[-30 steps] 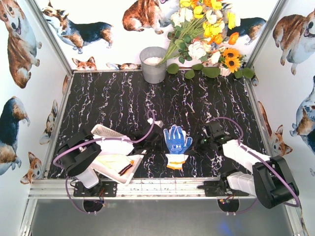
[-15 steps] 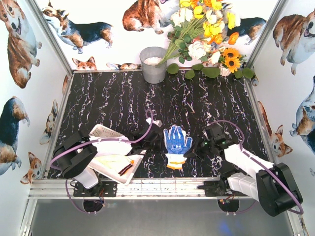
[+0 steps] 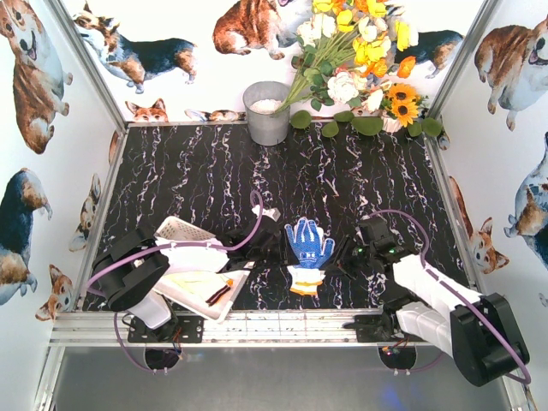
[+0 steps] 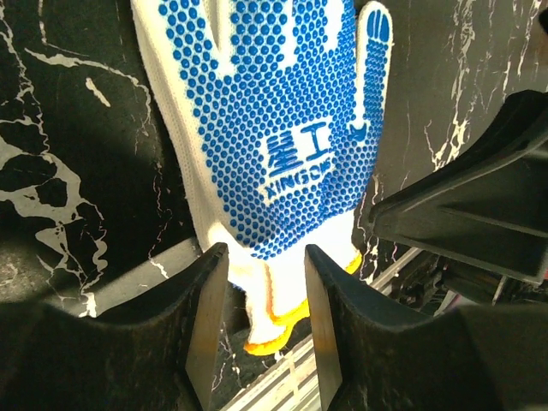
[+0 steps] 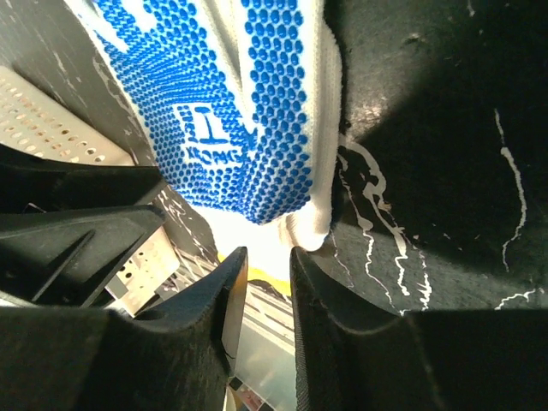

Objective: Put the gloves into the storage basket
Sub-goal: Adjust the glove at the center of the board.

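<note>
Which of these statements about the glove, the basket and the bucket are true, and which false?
1. The blue-dotted glove lies on the table between the left gripper and the right gripper. True.
2. The white basket stands at the near left. True.
3. The glove is inside the basket. False: it lies on the table, right of it.
4. The bucket lies tipped over. False: it stands upright at the far edge.
5. The glove's yellow cuff points to the near edge. True.
</note>
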Motion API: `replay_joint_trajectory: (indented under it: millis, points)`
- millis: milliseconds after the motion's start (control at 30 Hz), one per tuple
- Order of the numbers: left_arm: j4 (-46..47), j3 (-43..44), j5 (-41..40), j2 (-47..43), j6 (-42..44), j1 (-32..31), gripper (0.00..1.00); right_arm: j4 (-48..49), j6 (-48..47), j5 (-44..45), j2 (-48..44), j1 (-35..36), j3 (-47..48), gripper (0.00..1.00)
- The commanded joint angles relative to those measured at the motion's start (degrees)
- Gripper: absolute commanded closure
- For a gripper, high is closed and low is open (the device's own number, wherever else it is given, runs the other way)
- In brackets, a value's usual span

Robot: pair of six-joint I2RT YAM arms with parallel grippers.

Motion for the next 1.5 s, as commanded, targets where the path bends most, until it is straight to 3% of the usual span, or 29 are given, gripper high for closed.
replay_joint_trajectory:
  millis: [0, 567, 767, 1000, 1133, 1467]
  points:
    - [2.73, 0.01, -0.4, 0.84, -0.38, -0.4, 0.64, 3.08, 0.14, -0.39, 2.12, 0.34, 1.76, 0.7]
    - [4.56, 1.56, 0.59, 5.39, -0.42, -0.31, 0.65, 9.33, -0.01, -1.92, 10.66, 0.9, 3.9, 0.68]
    - [3.88, 1.17, -0.54, 4.29, -0.36, -0.32, 0.74, 10.1, 0.85, -2.07, 10.97, 2.23, 3.93, 0.79]
    - [2.73, 0.11, -1.95, 1.64, -0.64, -0.31, 0.94, 8.53, 1.61, -2.68, 7.98, 2.6, 2.32, 1.0]
    - [0.85, -0.04, -2.08, 0.15, -0.18, -0.32, 1.0, 6.32, 1.84, -2.64, 5.07, 3.21, 2.06, 1.0]
    - [-0.53, -1.68, -1.42, -2.04, -0.22, -0.32, 1.0, 2.49, 1.56, -2.77, 1.25, 3.76, 1.11, 1.0]
